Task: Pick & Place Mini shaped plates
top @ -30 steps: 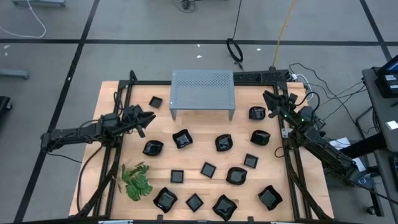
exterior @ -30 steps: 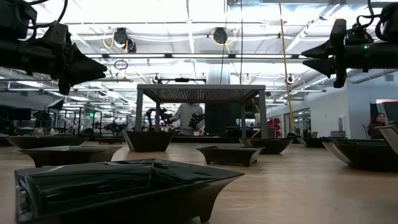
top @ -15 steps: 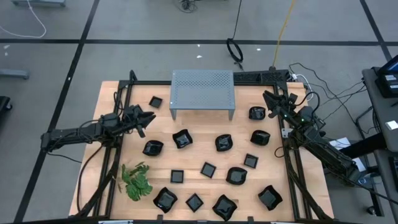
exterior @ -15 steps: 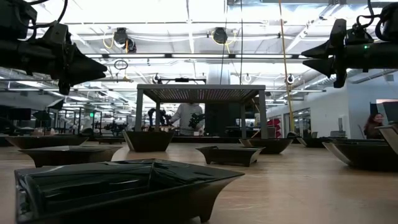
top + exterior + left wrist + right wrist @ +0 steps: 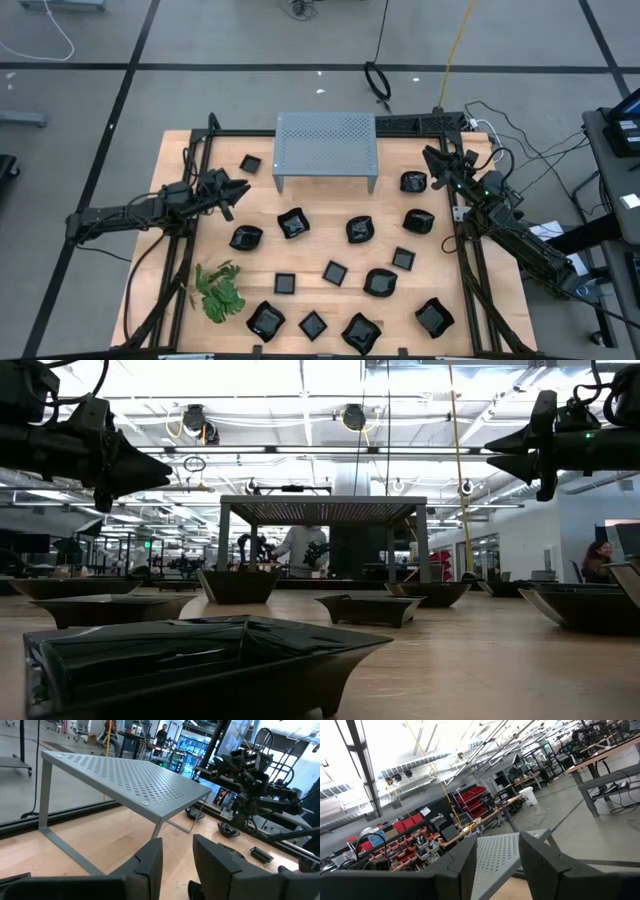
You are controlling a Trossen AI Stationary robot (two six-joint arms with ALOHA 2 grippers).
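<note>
— at the upper right of the high view, which dish is nearest?
— a rounded dish (image 5: 413, 181) is found just below and left of the right gripper (image 5: 437, 160), whose fingers are parted and empty; no long axis is shown. the left gripper (image 5: 233, 190), parted and empty too, is held farther off.
— and the count?
— fourteen mini shaped plates (image 5: 335, 271) are counted, one stand (image 5: 325, 140), one sprig (image 5: 220, 290).

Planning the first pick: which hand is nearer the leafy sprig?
Left. The left hand hovers just behind the leafy sprig; the right hand is across the table.
</note>
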